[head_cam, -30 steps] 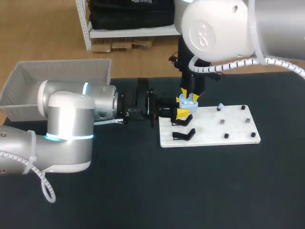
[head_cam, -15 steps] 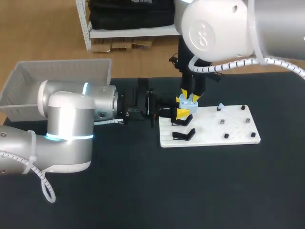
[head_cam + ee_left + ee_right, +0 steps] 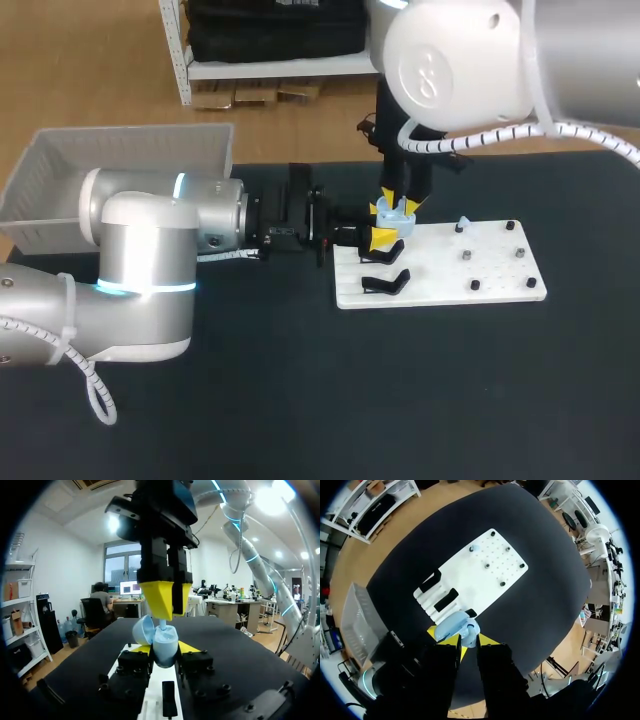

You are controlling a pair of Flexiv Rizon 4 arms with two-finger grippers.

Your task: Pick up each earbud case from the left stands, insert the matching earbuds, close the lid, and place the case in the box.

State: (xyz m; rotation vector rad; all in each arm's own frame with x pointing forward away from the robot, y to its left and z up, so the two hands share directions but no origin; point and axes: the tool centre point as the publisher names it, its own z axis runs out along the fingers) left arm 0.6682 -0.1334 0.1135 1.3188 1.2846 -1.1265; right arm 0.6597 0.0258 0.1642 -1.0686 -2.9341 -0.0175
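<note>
The left claw (image 3: 165, 648) is clamped on the pale blue case (image 3: 164, 641), one yellow tip on each side. It holds the case low over the near end of the white board (image 3: 480, 270), mouth up and with the lid (image 3: 142, 630) swung back. That grip looks meant to keep the opening steady and free from above.

The right claw (image 3: 170, 600) hangs straight down over the case with its tips nearly together. They appear pinched on a small pale earbud (image 3: 162, 624), whose lower end reaches into the case's mouth. This looks like the inserting step, so the lid is not yet closed and the case is not yet boxed.

On the board, a black stand (image 3: 385, 283) sits just beside the claws, and a second pale earbud (image 3: 462, 222) waits on a peg further along. The grey box (image 3: 60, 165) stands well apart at the left edge of the dark table (image 3: 300, 400).
</note>
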